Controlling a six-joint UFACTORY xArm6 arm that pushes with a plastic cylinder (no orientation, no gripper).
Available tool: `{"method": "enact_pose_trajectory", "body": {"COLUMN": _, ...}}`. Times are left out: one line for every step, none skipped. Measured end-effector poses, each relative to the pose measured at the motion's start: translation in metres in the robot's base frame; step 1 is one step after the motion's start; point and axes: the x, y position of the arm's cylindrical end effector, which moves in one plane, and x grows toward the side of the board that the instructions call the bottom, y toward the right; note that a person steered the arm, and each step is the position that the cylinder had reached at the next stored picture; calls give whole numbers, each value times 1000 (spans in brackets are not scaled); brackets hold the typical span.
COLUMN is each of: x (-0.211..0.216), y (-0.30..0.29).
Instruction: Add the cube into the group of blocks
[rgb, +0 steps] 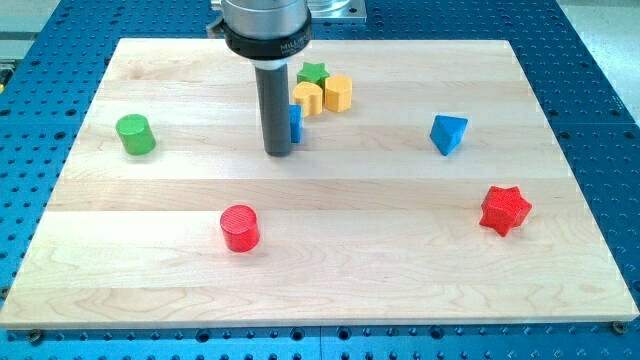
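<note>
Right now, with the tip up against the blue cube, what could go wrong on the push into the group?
1. My tip sits at the view's left of the blue cube, which the rod mostly hides; an off-centre push may let it slip sideways.
2. The cube is close to the yellow block; pushing hard could scatter it, the yellow hexagon and the green star.

My rod hides most of the blue cube, leaving its right edge showing.

Two red blocks, two yellow, two green, two blue; one wooden board.
</note>
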Motion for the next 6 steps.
{"method": "enact_pose_trajectory", "body": {"x": -12, "y": -5}}
{"method": "enact_pose_trajectory", "body": {"x": 31, "y": 10}}
{"method": "enact_pose_trajectory", "body": {"x": 11, "y": 39}}
{"method": "enact_pose_trajectory", "body": {"x": -13, "y": 16}}
{"method": "enact_pose_trajectory", "body": {"x": -29, "y": 1}}
{"method": "enact_pose_trajectory", "body": {"x": -46, "y": 5}}
